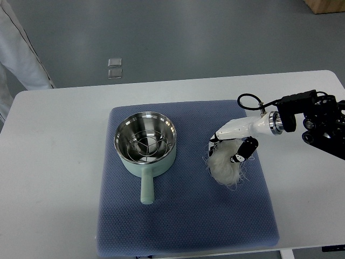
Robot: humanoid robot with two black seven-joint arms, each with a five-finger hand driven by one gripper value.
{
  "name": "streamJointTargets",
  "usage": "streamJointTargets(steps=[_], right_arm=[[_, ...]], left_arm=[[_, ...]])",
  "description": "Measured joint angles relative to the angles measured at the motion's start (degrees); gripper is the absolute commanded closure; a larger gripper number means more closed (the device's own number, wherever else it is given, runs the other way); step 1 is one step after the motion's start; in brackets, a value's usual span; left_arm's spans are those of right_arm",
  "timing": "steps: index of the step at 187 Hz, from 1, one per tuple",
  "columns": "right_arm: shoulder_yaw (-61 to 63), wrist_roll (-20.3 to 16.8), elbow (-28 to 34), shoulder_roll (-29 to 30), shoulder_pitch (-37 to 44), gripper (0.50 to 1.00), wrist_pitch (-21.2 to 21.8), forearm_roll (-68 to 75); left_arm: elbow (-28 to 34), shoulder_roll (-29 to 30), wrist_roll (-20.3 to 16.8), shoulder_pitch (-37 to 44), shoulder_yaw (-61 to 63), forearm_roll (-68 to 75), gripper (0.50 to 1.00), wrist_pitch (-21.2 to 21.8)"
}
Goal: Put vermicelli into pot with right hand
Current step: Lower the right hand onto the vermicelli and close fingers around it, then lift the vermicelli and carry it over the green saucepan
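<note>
The right hand point(233, 147) curls its fingers around the white vermicelli point(225, 166) bundle — resting on the blue mat point(188, 216), right of the pale green pot point(145, 144) — on the white table point(54, 162).

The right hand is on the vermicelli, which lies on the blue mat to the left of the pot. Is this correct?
Not quite. The top view shows the vermicelli to the right of the pot, not the left. The rest holds: the right hand is on it, and it lies on the blue mat.
</note>
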Motion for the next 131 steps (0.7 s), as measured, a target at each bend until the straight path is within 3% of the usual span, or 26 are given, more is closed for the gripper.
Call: streamJointTargets(steps=[54, 131], right_arm=[[3.54, 0.00, -0.33, -0.18, 2.17, 0.926, 0.78, 1.74], [3.70, 0.00, -4.22, 2.07, 14.70, 0.914, 2.81, 6.31]], left_arm=[[0.00, 0.00, 0.00, 0.00, 0.00, 0.00, 0.500, 0.00], [0.00, 0.00, 0.00, 0.00, 0.07, 0.02, 0.500, 0.00]])
